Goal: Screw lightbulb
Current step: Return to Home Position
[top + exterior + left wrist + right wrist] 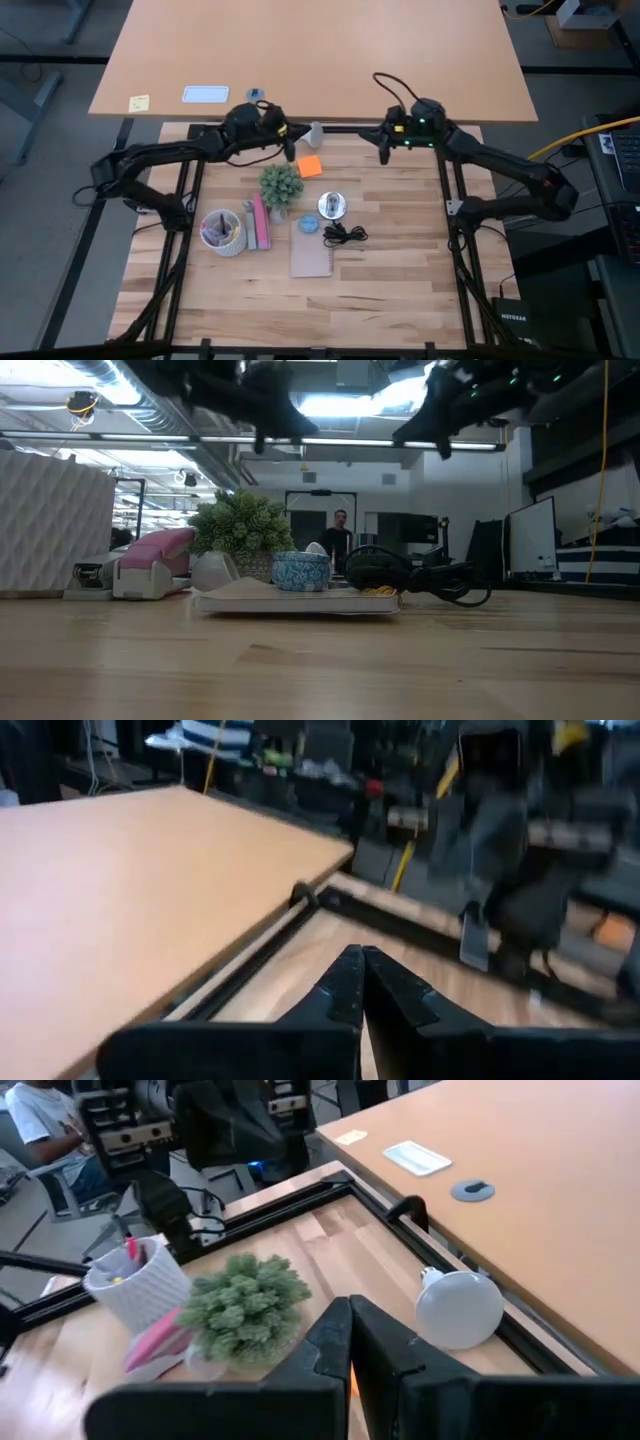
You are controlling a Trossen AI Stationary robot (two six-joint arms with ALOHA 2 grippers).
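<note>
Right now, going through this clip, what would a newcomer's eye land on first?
The lightbulb lies on its side at the far edge of the wooden table, held by nothing. To either side of it, the left claw and the right claw hang shut above the table. The silver socket sits mid-table without a bulb, beside the green plant.

Potted plant, pen cup, notebook & orange note nr each other

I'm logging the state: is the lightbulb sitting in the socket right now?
No, the lightbulb lies on its side on the table, well apart from the socket.
</note>
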